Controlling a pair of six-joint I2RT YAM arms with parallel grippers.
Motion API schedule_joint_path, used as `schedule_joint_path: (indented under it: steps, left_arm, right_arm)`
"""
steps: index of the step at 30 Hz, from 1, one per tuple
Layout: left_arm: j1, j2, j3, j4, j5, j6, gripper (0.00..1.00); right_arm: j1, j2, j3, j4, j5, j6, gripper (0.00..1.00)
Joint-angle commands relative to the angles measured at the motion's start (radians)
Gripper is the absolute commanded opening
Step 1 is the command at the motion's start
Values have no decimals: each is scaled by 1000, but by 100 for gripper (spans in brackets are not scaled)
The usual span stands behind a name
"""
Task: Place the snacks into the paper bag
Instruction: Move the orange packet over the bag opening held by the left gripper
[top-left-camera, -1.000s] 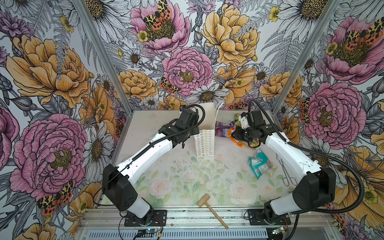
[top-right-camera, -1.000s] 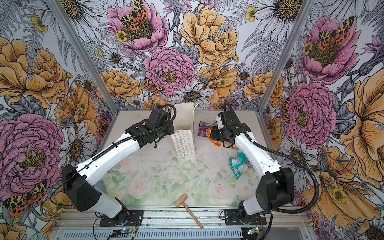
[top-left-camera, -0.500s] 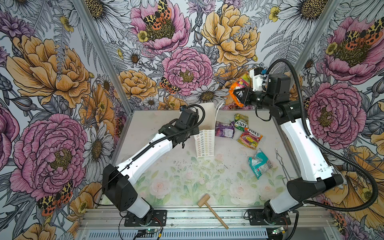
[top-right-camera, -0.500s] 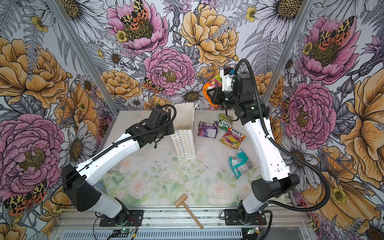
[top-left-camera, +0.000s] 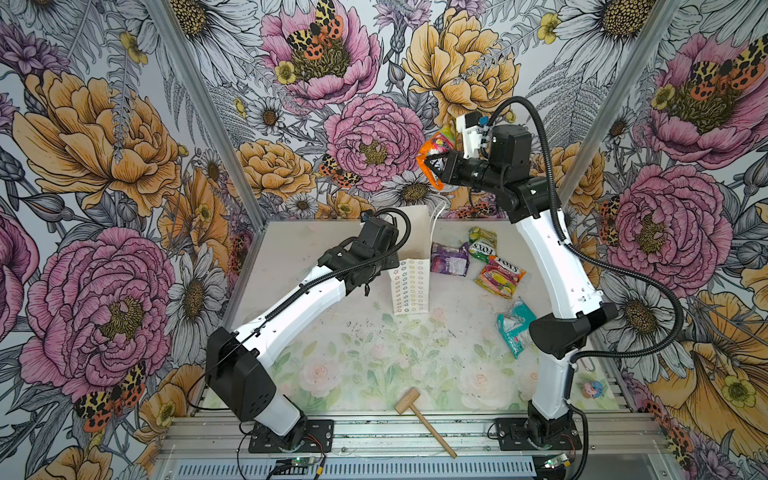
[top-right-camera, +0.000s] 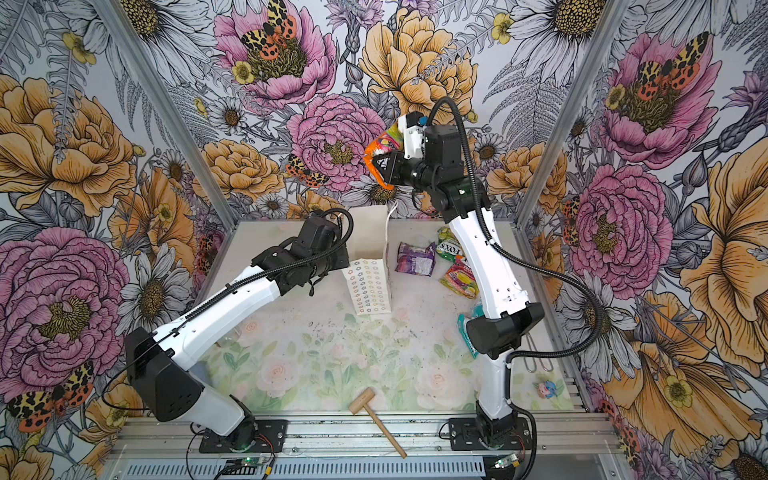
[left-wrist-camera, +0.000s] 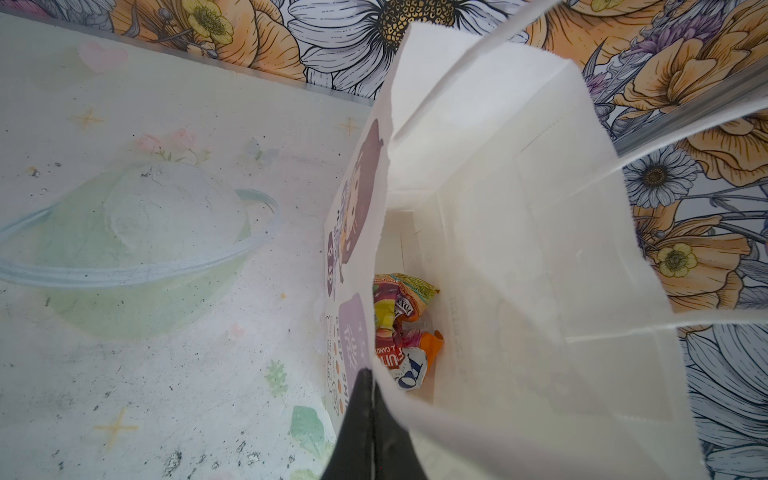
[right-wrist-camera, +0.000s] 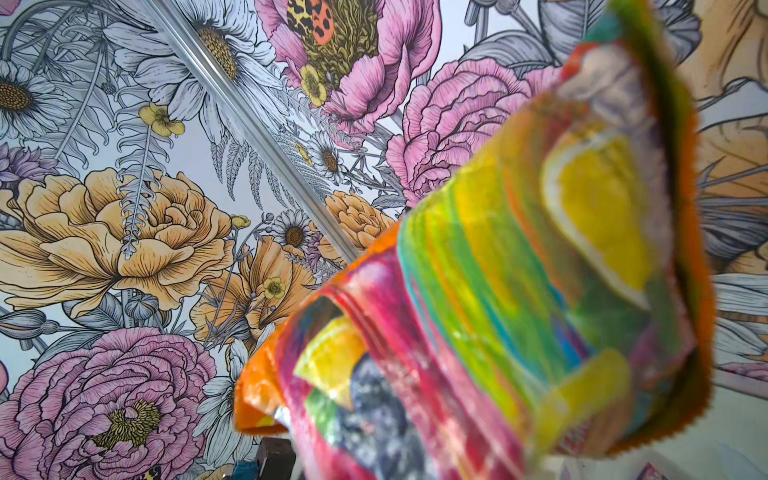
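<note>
**Table** (top-left-camera: 374, 365): a pale flower-printed surface inside walls papered with large blooms, carrying everything below.

**Paper bag** (top-left-camera: 409, 282): stands upright at the middle of the table's far half with its mouth open. The side with the grid of small flowers faces the viewer.

**Left gripper** (left-wrist-camera: 370, 382): its dark fingers (left-wrist-camera: 353, 419) are pressed together on the bag's rim. They pinch one wall and so hold the mouth open.

**Right gripper** (top-left-camera: 432, 164): held high above the table, up and to the right of the bag's mouth in both top views. It is clamped on the orange packet (top-left-camera: 436, 143), which fills the right wrist view as a blur.

**Wooden mallet** (top-left-camera: 424, 419): lies near the front edge and is no part of the job.

**Snacks outside the bag**: four lie on the table to the right of the bag.
- The purple packet (top-left-camera: 449, 258) is just beside the bag.
- The green packet (top-left-camera: 482, 243) lies behind the purple one.
- The pink-red packet (top-left-camera: 500, 276) is next along.
- The teal packet (top-left-camera: 515, 328) is nearest the front, partly behind the right arm.

**Snacks inside the bag**: the left wrist view shows crumpled wrappers (left-wrist-camera: 401, 328) at the bottom. At least one packet is there, but the count cannot be told.

**Progress**: the task looks begun but less than half done. One packet is in transit and not yet over the opening, and four more wait to be fetched.
</note>
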Motion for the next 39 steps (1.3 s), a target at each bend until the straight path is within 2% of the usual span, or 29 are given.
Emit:
schedule_joint_path:
  steps: [1, 6, 16, 20, 28, 35, 39]
  left_arm:
    - [-5, 6, 24, 15, 13, 5, 0]
    - [-5, 3, 22, 16, 11, 4, 0]
    - [-6, 4, 17, 15, 11, 1, 0]
    - [-5, 6, 21, 15, 11, 3, 0]
    - [-5, 7, 22, 15, 13, 3, 0]
    - [-7, 7, 20, 15, 13, 1, 0]
    - [-8, 11, 22, 15, 11, 0, 0]
  right_arm:
    - [23, 12, 35, 39, 5, 18, 0]
    - [49, 13, -30, 38, -7, 19, 0]
    - [62, -83, -285, 31, 17, -11, 0]
    - [64, -93, -307, -8, 17, -36, 0]
    - [69, -96, -275, -71, 37, -102, 0]
    - [69, -69, -158, -128, 16, -147, 0]
    - [69, -35, -71, -128, -1, -123, 0]
